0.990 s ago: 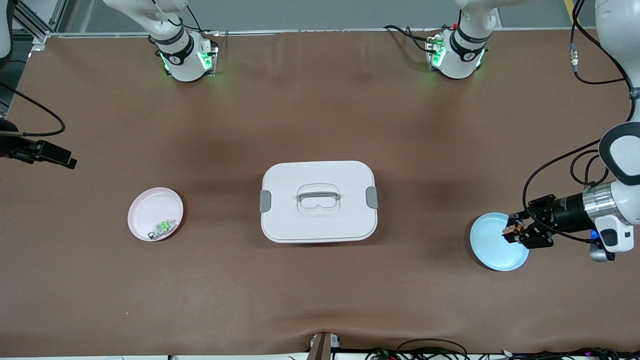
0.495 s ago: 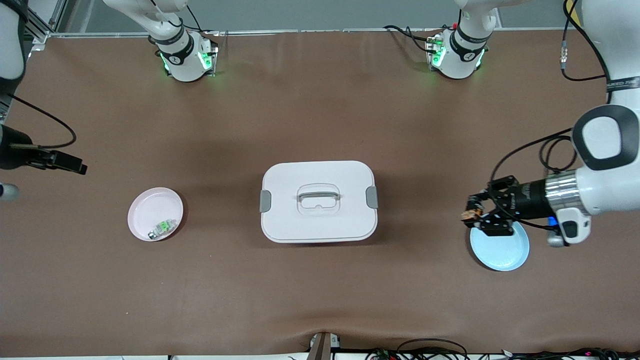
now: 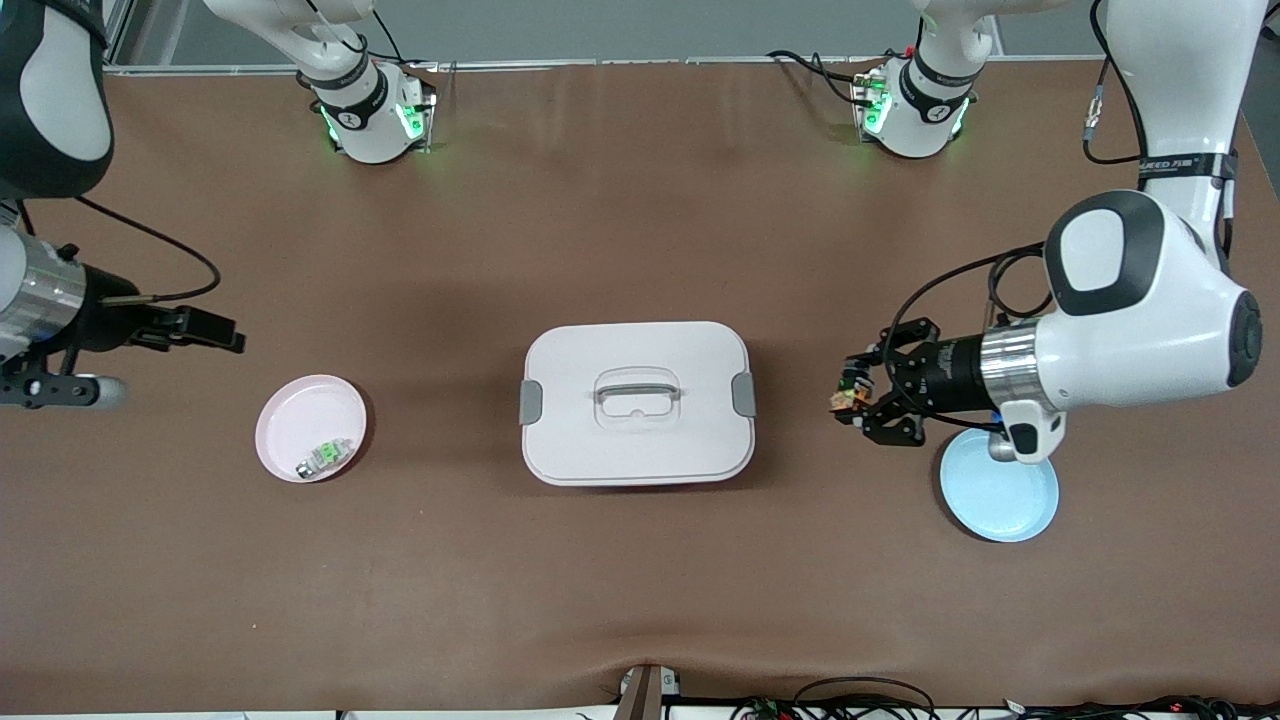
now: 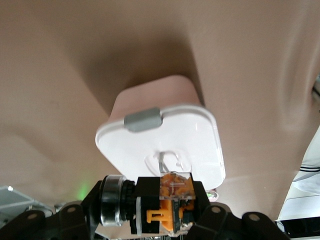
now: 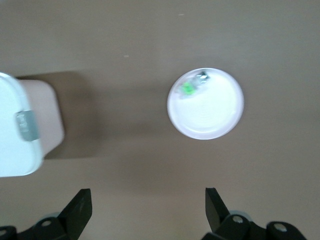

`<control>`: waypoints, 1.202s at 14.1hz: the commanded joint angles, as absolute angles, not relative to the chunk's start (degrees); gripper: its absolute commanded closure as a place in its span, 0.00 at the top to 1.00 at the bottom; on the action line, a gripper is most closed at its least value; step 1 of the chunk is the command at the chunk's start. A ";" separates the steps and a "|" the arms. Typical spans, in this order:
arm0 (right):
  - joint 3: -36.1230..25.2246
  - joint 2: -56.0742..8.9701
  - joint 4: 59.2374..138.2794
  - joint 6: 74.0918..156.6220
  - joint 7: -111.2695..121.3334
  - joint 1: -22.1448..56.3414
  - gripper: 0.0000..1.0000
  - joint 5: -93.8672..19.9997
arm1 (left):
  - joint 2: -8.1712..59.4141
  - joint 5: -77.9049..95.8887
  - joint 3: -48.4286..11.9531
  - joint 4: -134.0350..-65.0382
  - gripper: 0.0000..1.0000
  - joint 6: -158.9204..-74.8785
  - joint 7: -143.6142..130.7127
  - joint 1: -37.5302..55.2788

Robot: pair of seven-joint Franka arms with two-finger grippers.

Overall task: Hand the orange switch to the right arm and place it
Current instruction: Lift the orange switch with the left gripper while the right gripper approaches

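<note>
Orange-faced black orange switch [image 4: 171, 204], seemingly translucent top

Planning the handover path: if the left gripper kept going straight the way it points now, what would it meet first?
Probably the white lidded box: the left gripper, shut on the orange switch, points at its grey latch, though height is unclear.

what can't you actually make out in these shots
- Orange switch: its lower part is hidden by the left gripper shut on it, left wrist view; tiny in the front view.
- Green-and-silver part on the pink plate: too small for detail in any view.
- Right gripper: only its open fingertips show in the right wrist view.
- Blue plate: partly covered by the left wrist.
</note>
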State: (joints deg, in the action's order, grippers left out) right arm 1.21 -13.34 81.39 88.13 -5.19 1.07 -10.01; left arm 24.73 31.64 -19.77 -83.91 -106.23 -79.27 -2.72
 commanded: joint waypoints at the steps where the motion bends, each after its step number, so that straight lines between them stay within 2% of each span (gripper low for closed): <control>1: 1.06 -10.99 81.74 87.19 -9.38 1.75 1.00 -18.94 | 23.55 32.70 -22.58 -83.76 0.36 -106.26 -84.88 -2.99; 5: 1.14 -8.62 81.91 87.71 -13.96 4.83 1.00 -26.00 | 24.25 32.78 -27.76 -81.66 0.36 -106.43 -95.95 -2.55; 8: 1.14 -7.39 83.92 89.20 -16.24 5.10 1.00 -32.05 | 24.17 32.78 -28.48 -81.04 0.36 -107.66 -101.32 -0.01; 10: 1.14 -3.01 91.63 95.86 -17.31 5.62 1.00 -36.03 | 24.17 32.70 -28.48 -80.07 0.36 -108.80 -104.31 2.10; 13: 1.23 1.66 100.00 103.95 -17.40 10.80 1.00 -36.30 | 24.00 32.52 -28.56 -79.54 0.36 -112.22 -106.43 5.17; 17: 1.14 2.99 101.78 111.78 -22.83 17.48 1.00 -38.58 | 23.64 32.52 -28.65 -79.45 0.36 -115.65 -106.70 8.78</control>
